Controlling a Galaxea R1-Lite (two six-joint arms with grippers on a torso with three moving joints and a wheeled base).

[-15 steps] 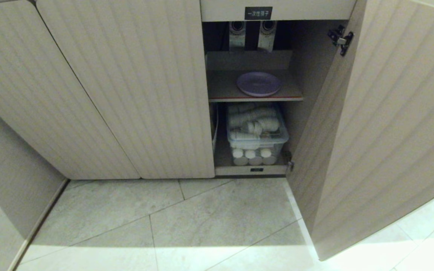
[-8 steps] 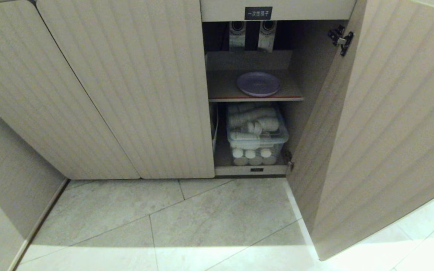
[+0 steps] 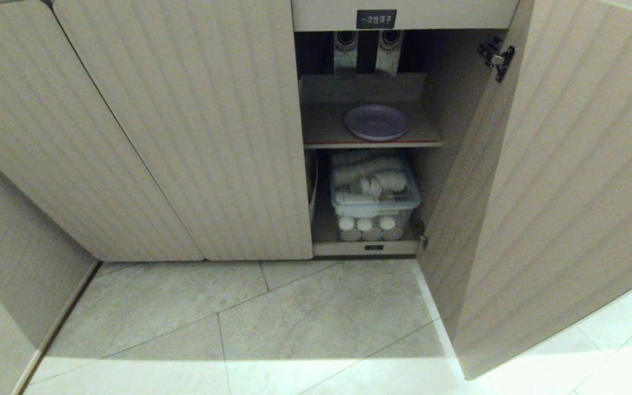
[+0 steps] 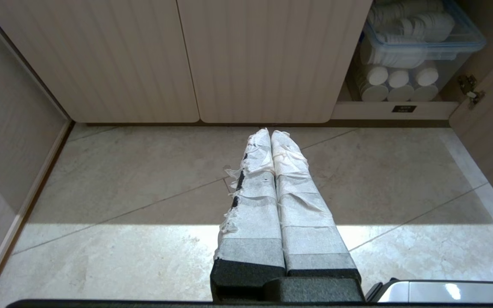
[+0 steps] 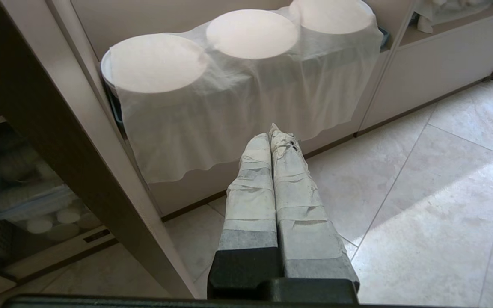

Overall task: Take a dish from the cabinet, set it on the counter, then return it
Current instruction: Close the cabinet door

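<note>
The lavender dish (image 3: 377, 122) lies flat on the red-edged upper shelf (image 3: 327, 137) of the beige cabinet (image 3: 184, 126), whose right door (image 3: 557, 181) stands wide open. No arm shows in the head view. My left gripper (image 4: 270, 132) hangs shut and empty over the floor tiles before the closed ribbed doors. My right gripper (image 5: 270, 130) is also shut and empty, outside the open door's edge (image 5: 79, 141), pointing at a cloth-draped table (image 5: 229, 98). The counter is out of view.
A clear lidded bin (image 3: 373, 195) of white cups fills the lower shelf, also in the left wrist view as the bin (image 4: 417, 38). White round tops show under the draped cloth. A black label (image 3: 376, 19) sits above the opening. A side wall (image 3: 3, 263) closes off the left.
The head view is unchanged; the dish and the cabinet door have not moved, and no arm has entered the view.
</note>
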